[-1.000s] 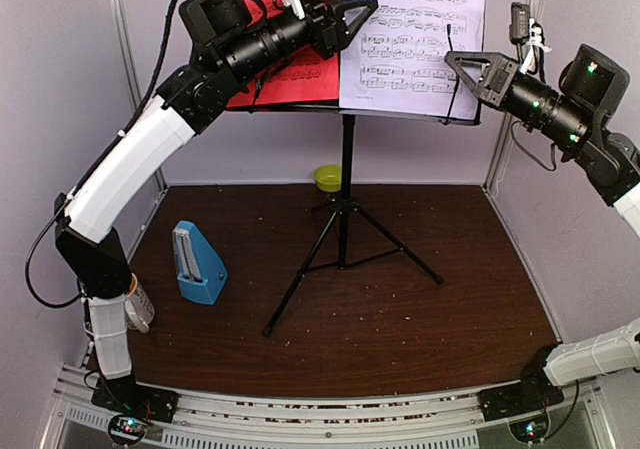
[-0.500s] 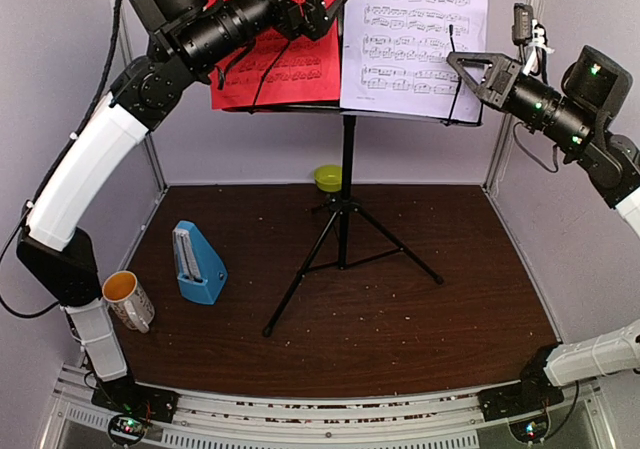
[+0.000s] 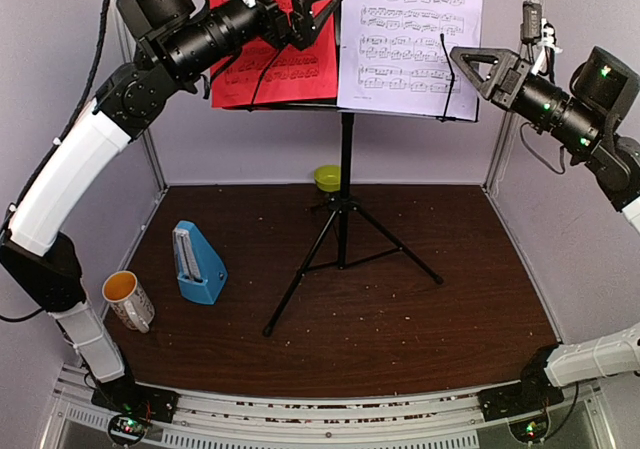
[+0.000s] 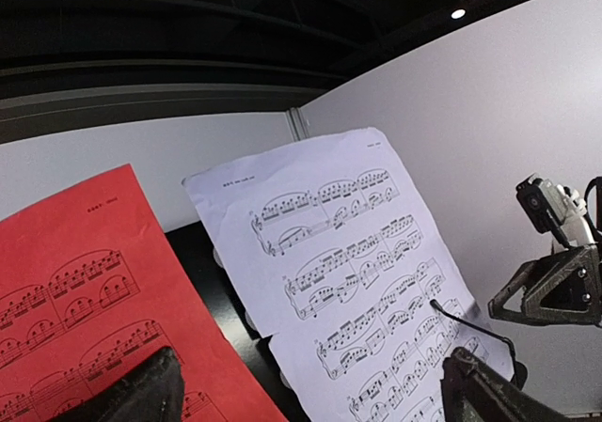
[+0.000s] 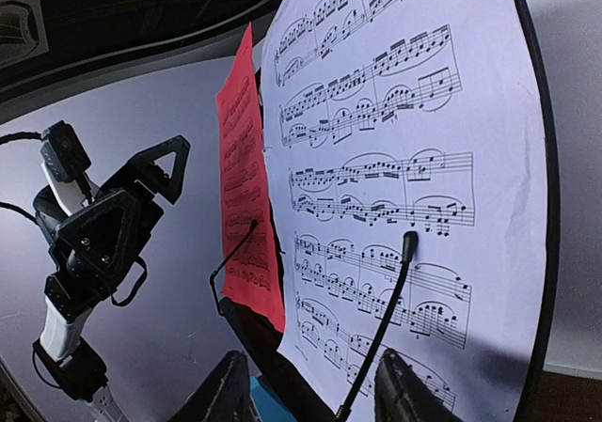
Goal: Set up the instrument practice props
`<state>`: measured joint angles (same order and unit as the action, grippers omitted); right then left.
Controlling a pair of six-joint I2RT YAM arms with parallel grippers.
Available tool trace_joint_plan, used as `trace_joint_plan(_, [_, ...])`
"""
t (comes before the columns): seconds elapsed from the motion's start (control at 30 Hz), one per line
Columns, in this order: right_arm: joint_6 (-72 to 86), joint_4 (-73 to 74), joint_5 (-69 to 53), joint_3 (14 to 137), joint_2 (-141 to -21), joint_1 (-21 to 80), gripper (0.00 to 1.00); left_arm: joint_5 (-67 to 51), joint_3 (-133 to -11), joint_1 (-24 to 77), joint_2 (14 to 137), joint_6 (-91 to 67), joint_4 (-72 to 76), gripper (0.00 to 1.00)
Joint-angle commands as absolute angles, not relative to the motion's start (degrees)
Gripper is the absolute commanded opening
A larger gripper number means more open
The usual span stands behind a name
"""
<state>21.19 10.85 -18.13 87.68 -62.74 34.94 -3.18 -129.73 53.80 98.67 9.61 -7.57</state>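
Observation:
The black music stand (image 3: 347, 159) stands on its tripod mid-table, with the red music sheet (image 3: 275, 39) and the white music sheet (image 3: 410, 39) side by side on its desk. A thin wire holder (image 5: 386, 319) lies over the white sheet (image 5: 395, 159). My left gripper (image 3: 315, 9) hovers open in front of the red sheet's right edge, holding nothing. Its view shows both the red sheet (image 4: 75, 319) and the white sheet (image 4: 348, 272). My right gripper (image 3: 470, 64) is open just off the white sheet's right edge, fingers apart round the wire's base. The blue metronome (image 3: 197, 262) stands at the left.
A white mug (image 3: 128, 299) with a yellow inside sits near the left arm's base. A lime-green bowl (image 3: 327, 177) lies behind the stand's pole by the back wall. The tripod legs (image 3: 300, 289) spread across the table's centre. Grey walls close in the sides.
My left arm has drawn back left and upward from the sheets with its jaws spread wide. My right gripper's jaws have parted from shut. The mug has come fully into sight.

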Motion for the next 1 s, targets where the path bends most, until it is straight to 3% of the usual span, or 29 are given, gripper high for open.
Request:
trace_joint_plan(0.0, [20.8, 10.2, -18.0, 88.8, -61.6, 35.0, 0.47, -1.4, -127.5, 54.2, 95.8, 9.8, -5.1, 0.98])
trace_joint_plan(0.1, [20.0, 10.6, -18.8, 89.6, -61.3, 34.9, 0.53, 0.8, -125.3, 54.2, 93.8, 8.7, -6.2, 0.98])
trace_joint_plan(0.23, [18.4, 12.0, -18.0, 90.5, -59.9, 35.0, 0.74, 6.4, -120.5, 54.2, 89.7, 6.7, -9.2, 0.98])
trace_joint_plan(0.4, [16.8, 15.8, -15.0, 90.8, -57.2, 34.9, 0.91, 11.7, -108.4, 53.6, 81.8, 3.0, -8.9, 0.98])
trace_joint_plan(0.73, [18.4, 25.0, -9.0, 86.5, -51.5, 34.1, 0.97, 23.4, -94.3, 50.1, 70.3, -12.0, -17.6, 0.98])
trace_joint_plan(0.97, [22.8, 27.6, -9.6, 78.8, -45.6, 31.8, 0.98, 24.4, -88.7, 47.5, 66.1, -23.0, -29.0, 0.98])
